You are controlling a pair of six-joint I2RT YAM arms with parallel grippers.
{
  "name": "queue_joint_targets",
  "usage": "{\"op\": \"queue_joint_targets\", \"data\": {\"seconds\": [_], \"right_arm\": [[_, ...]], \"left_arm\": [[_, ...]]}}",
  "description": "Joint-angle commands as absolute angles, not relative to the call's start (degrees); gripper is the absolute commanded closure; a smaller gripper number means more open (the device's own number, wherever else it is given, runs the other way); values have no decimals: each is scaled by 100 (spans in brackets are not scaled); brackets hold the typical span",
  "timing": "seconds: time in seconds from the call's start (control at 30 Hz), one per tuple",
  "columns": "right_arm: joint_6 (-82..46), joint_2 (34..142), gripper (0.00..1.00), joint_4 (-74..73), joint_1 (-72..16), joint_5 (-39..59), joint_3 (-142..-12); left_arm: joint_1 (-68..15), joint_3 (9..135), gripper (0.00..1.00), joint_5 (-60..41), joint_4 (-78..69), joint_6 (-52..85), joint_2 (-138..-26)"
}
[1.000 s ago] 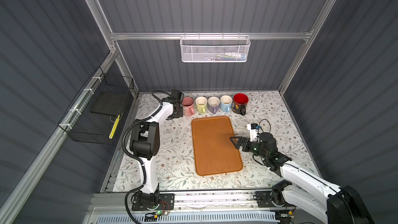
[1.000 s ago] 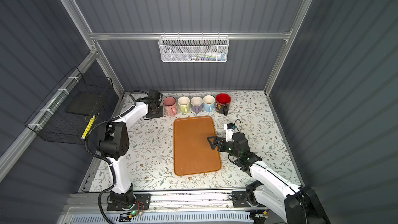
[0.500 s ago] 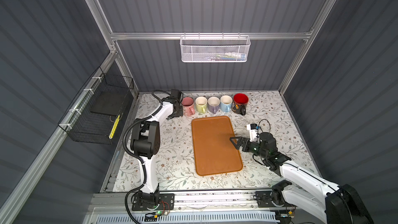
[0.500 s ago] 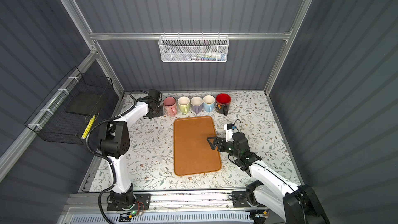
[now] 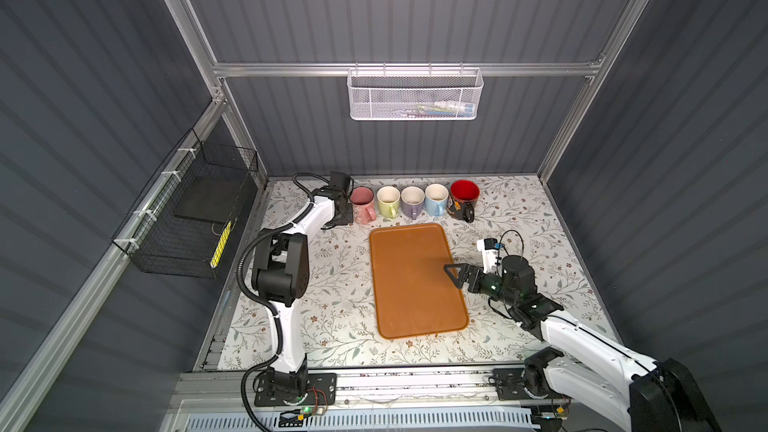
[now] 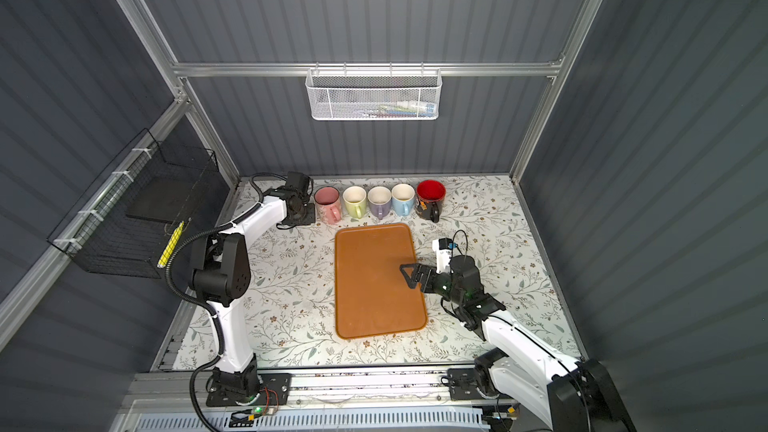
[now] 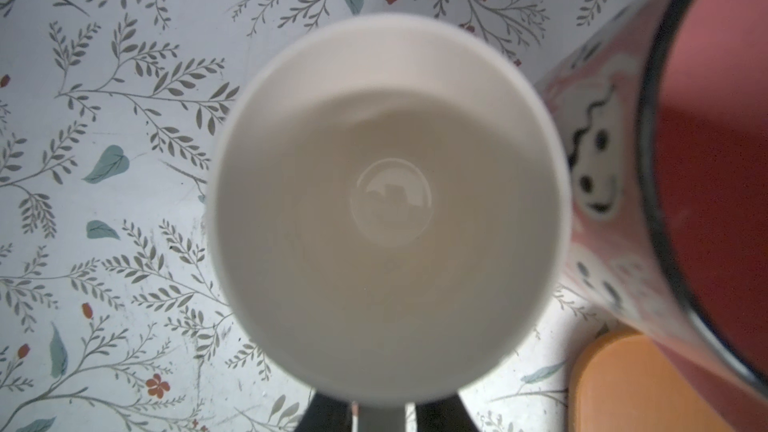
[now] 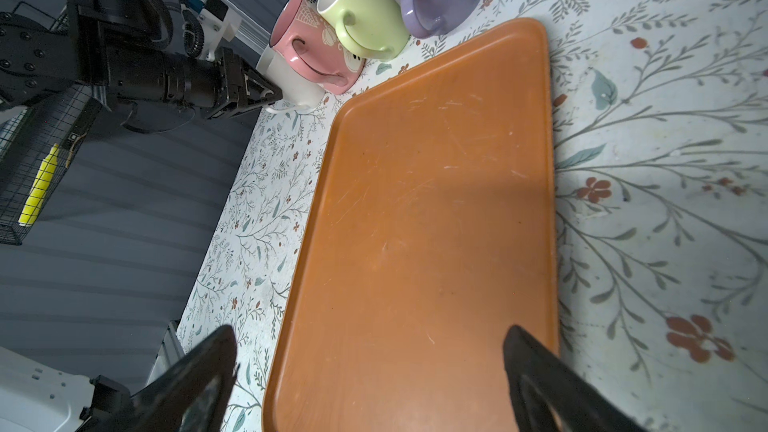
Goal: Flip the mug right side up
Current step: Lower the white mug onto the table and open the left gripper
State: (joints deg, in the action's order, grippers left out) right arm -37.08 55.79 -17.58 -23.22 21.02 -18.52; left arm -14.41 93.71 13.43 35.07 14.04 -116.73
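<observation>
The white ceramic mug (image 7: 390, 201) stands mouth-up at the far left of the floral surface (image 5: 332, 276), just beside a pink mug (image 8: 316, 47); the left hand (image 8: 272, 95) is at its handle, clenched or released cannot be told, and the right hand (image 5: 452, 276) hovers released over the rectangular orange tray (image 8: 415, 201).

The left gripper (image 5: 343, 218) is reaching toward upper centre-left; the right gripper (image 5: 454, 275), centre-right, is holding its fingers wide apart.

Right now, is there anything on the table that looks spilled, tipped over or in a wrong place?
Nothing stands out. The white mug stands mouth up, close beside the pink mug, and the rest of the row is upright too. The orange tray is bare, only lightly scratched. No spill shows.
</observation>
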Motion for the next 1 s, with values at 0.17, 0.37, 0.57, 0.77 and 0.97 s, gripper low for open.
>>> {"op": "queue_joint_targets", "data": {"seconds": [0.17,0.37,0.57,0.77,0.97], "right_arm": [[-3631,5339,1,-1689,-2276,2005,-1770],[-3507,4958,1,-1477,-2269,1591,-1732],[-3195,4480,1,-955,-2276,1153,-1809],[-2969,4030,1,-116,-2279,701,-2192],[-2815,3947,1,825,-2276,334,-2731]], "left_arm": [[-1396,9292,54,1371,3524,1327,-11269],[-1396,9088,42,1385,3493,1169,-10721],[-1395,8611,30,1297,3426,1291,-9692],[-1397,7724,21,1392,3419,1273,-8464],[-1394,6775,9,1630,3317,1437,-7289]]}}
